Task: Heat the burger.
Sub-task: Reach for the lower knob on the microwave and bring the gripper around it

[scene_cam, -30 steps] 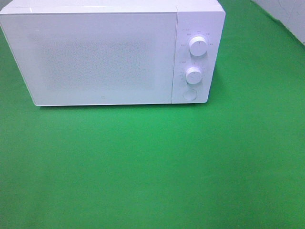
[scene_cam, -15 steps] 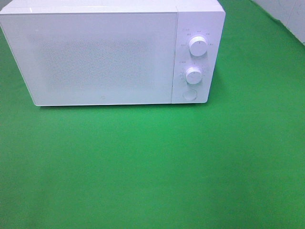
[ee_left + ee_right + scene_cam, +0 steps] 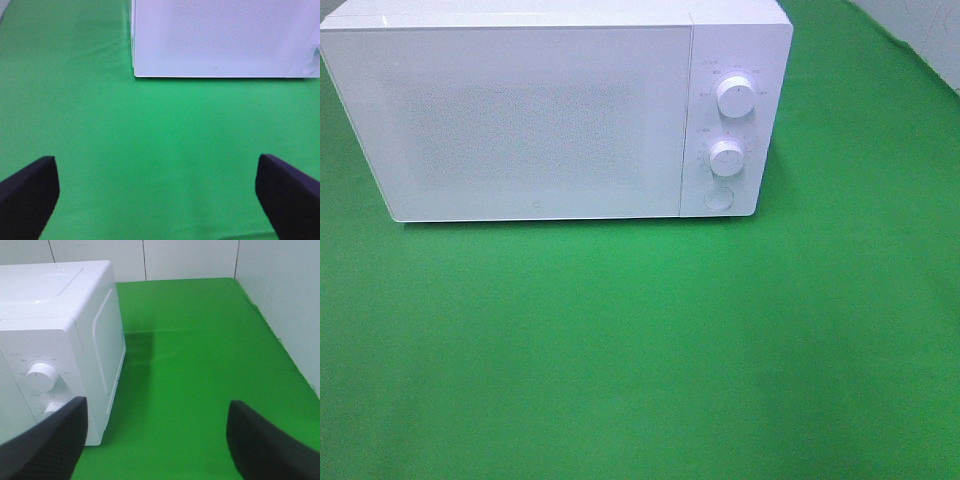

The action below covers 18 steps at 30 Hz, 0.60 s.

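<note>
Microwave (image 3: pixel 540 120) smooth white plastic, speckled door; table cover (image 3: pixel 640 350) matt green cloth; fingers (image 3: pixel 27 197) matt black.

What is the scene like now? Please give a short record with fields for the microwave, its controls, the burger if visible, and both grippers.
microwave: white, on the green cloth, door closed
controls: two knobs above one round button, right of door
burger: not visible in any view
left gripper: open, empty, above the cloth
right gripper: open, empty, beside the microwave's control end

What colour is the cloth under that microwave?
The cloth is plain bright green, clearest in the exterior high view.
</note>
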Motion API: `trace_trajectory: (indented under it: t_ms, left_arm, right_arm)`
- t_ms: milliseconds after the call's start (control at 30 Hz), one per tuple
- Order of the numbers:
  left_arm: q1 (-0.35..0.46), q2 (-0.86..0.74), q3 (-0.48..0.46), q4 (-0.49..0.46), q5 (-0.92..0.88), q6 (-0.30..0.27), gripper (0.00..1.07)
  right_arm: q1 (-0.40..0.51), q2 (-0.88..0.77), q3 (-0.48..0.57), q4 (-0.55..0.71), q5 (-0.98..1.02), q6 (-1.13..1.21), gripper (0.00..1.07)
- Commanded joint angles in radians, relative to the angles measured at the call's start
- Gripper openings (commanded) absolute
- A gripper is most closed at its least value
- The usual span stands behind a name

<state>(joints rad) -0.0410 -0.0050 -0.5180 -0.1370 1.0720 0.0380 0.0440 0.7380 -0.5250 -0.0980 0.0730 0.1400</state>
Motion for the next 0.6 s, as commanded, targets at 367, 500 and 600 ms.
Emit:
trace_trajectory:
  t_ms: [367, 500, 600]
  left_arm:
    - [0.001, -0.023, 0.005, -0.004, -0.005, 0.002, 1.00]
    - [0.001, -0.023, 0.005, -0.004, -0.005, 0.002, 1.00]
    - [0.001, -0.023, 0.005, -0.003, -0.005, 0.002, 1.00]
  right_arm:
    - [-0.003, 0.248, -0.008, 0.000, -0.310, 0.037, 0.74]
    - [-0.003, 0.315, -0.002, 0.000, -0.372, 0.037, 0.74]
    - [-0.003, 0.360, 0.050, 0.002, -0.520, 0.034, 0.74]
